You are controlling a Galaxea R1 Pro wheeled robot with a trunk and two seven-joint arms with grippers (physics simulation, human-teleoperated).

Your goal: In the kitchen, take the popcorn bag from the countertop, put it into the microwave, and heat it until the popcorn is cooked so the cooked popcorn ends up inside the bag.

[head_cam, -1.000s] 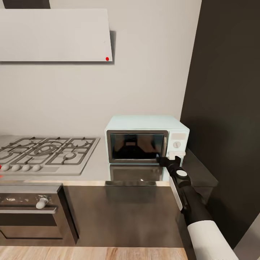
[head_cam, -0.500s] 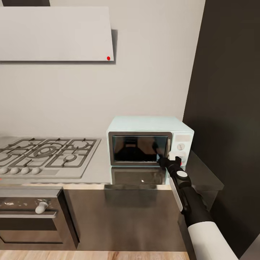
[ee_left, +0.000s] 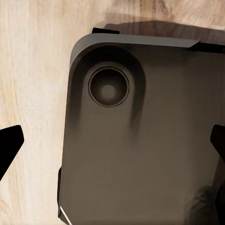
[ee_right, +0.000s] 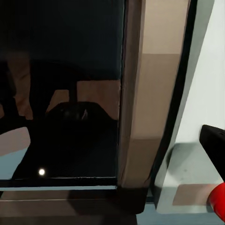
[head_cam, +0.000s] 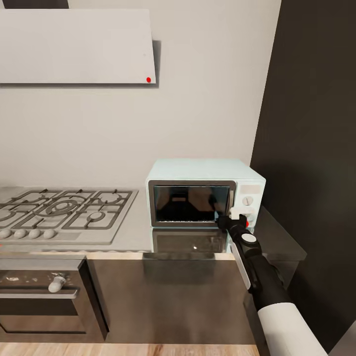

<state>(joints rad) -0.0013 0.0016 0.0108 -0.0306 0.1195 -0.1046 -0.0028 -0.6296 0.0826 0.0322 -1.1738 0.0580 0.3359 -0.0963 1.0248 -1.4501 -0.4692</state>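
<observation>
Item one, the microwave (head_cam: 205,193): a pale mint-blue box standing on the countertop (head_cam: 133,232) at its right end, just beside a tall dark cabinet panel (head_cam: 311,148); its dark-framed glass door (head_cam: 190,203) is closed, and two white knobs sit one above the other on the control panel (head_cam: 247,201) to the door's right. Item two, my right gripper (head_cam: 231,221): reached forward at the end of my black-and-white arm, its tip at the lower right corner of the door, right at the seam between door frame and control panel; I cannot tell how far apart its fingers stand, since the head view shows them as one dark mass. In my right wrist view the door glass (ee_right: 61,89) reflects dark shapes, the door frame (ee_right: 138,93) runs as a pale brown strip beside it, one black fingertip (ee_right: 214,140) shows at the picture's edge, and a red dot (ee_right: 219,200) shows on the mint panel near it. Item three, my left gripper (ee_left: 112,150): fingers spread wide with nothing between them, two black fingertips at opposite edges of the left wrist view, pointed at a dark part of my own base (ee_left: 140,131) above the pale wood floor (ee_left: 33,70). Item four, the gas hob (head_cam: 64,210): silver with grey grates, left of the microwave on the same worktop, well apart from my right gripper. Item five, the built-in oven (head_cam: 44,296), below the hob. Item six, a pale extractor hood (head_cam: 74,47) with a red dot, on the grey wall above the hob.
</observation>
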